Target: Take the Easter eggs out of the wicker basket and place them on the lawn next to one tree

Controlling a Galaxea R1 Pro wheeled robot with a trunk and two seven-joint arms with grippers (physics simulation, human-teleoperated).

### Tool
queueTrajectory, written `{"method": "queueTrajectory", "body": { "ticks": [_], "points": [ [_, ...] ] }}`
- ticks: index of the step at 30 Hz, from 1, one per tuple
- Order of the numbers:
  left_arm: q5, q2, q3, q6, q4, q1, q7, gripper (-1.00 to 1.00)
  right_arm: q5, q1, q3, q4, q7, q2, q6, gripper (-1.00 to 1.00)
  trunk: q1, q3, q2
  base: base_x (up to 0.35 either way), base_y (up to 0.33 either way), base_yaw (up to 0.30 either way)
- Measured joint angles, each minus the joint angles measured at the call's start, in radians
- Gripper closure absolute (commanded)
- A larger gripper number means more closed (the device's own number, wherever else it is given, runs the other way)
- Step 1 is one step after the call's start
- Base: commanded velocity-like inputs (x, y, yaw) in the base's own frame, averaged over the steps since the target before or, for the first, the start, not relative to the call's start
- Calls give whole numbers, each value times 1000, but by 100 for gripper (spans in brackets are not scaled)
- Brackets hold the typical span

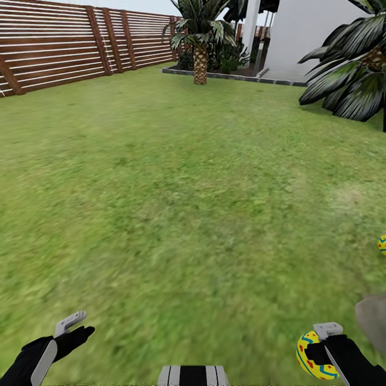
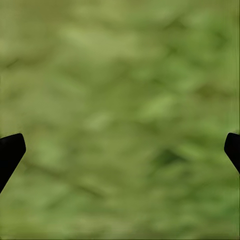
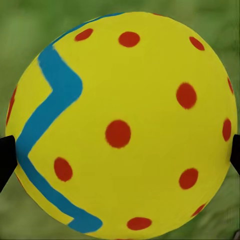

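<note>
A yellow Easter egg [image 1: 310, 358] with red dots and a blue zigzag band sits between the fingers of my right gripper [image 1: 325, 347] at the bottom right of the head view. The right wrist view shows the same egg [image 3: 125, 125] up close, with a black fingertip [image 3: 6, 160] at each side of it. A second Easter egg [image 1: 382, 244] lies on the lawn [image 1: 177, 203] at the right edge. My left gripper [image 1: 72, 331] hangs open low over the grass at the bottom left, its fingertips [image 2: 10, 152] wide apart with nothing between them. The wicker basket is out of view.
A brown slatted fence [image 1: 64, 48] runs along the far left. A palm-like tree [image 1: 200, 59] stands at the back by the white house wall [image 1: 311, 37]. A dark leafy plant [image 1: 354, 69] spreads at the right. A grey-brown shape [image 1: 372, 321] sits at the lower right edge.
</note>
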Motion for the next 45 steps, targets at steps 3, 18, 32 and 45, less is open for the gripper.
{"method": "queueTrajectory", "body": {
  "ticks": [3, 18, 32, 45],
  "points": [
    [0, 0, 0, 0, 0, 0, 0, -100, 0, 0, 0, 0, 0, 0, 0, 100, 1, -12, -1, 0, 0, 0],
    [0, 0, 0, 1, 0, 0, 0, -100, 7, 0, 0, 0, 0, 1, -1, 100, 8, -70, -4, 0, 0, 0],
    [0, -1, 0, 1, 0, 0, 0, -100, 8, 0, 0, 0, 0, 1, 0, 100, 14, -124, -8, 0, 0, 0],
    [0, -2, 0, 0, 1, 0, 0, -100, 8, 0, 0, 0, 0, 2, -1, 100, 17, -143, -9, 0, 0, 0]
  ]
}}
